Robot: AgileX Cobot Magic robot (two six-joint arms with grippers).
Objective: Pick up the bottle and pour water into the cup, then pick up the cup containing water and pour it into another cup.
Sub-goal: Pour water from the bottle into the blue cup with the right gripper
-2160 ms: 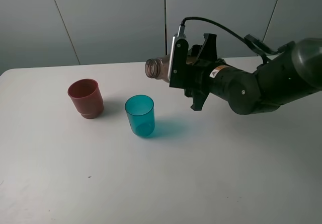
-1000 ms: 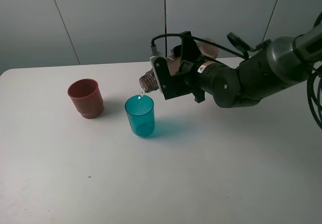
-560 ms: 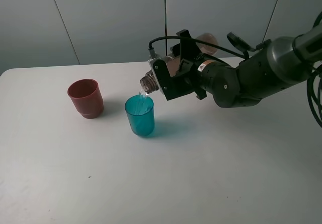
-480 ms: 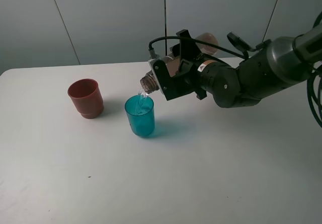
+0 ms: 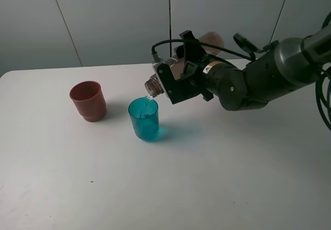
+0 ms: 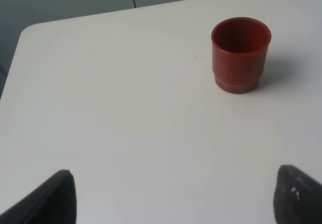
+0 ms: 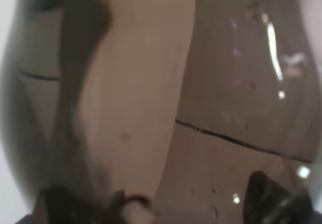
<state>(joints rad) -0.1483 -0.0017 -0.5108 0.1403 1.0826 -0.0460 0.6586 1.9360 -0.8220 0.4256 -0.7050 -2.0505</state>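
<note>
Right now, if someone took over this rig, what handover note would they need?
Right gripper: shut on the bottle, tilted mouth-down over the teal cup; water runs into it.
Left gripper: open, empty, above the table, facing the red-brown cup.
Both cups stand upright, apart; the red-brown cup looks empty.
Done: bottle picked up, pour under way.
Left: finish the pour, lift the teal cup, pour it into the red-brown cup.
</note>
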